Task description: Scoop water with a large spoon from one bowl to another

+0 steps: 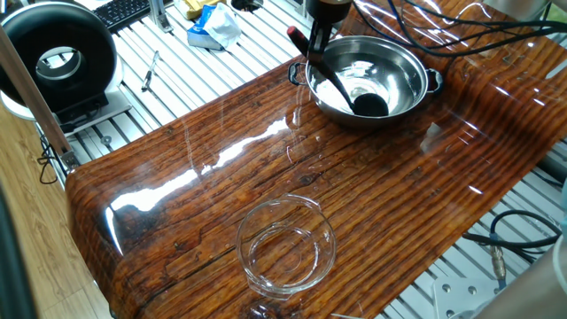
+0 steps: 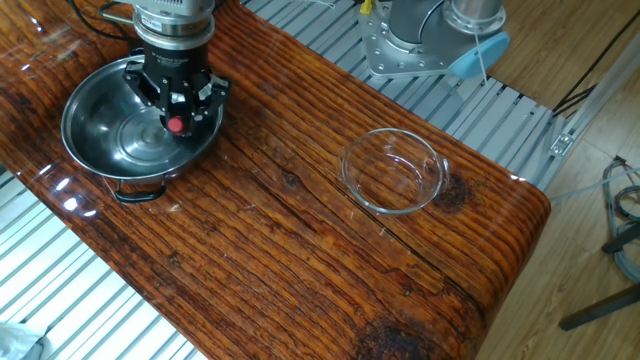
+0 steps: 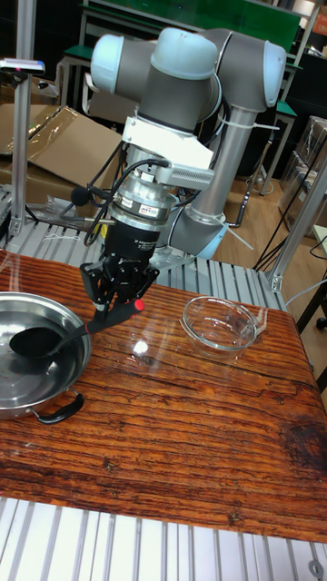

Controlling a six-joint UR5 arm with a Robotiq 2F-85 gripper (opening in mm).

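Observation:
The steel bowl (image 1: 409, 73) (image 2: 74, 112) (image 3: 18, 381) stands at one end of the wooden table. Water (image 1: 341, 86) shines in its bottom. My gripper (image 1: 316, 39) (image 2: 176, 98) (image 3: 114, 303) hangs over the bowl's rim, shut on the handle of the black large spoon (image 1: 370, 104) (image 3: 33, 340). The handle slants down into the bowl and the cup sits low over the middle. Its red tip (image 2: 176, 124) sticks out past the fingers. The clear glass bowl (image 1: 283, 203) (image 2: 352, 160) (image 3: 221, 324) stands apart at the table's other end.
A round black device (image 1: 58, 55), a pen (image 1: 151, 70) and a blue-and-white bag (image 1: 213, 25) lie on the slatted bench beyond the table edge. Cables (image 1: 496, 27) run behind the steel bowl. The arm's base (image 2: 430, 35) stands behind the glass bowl.

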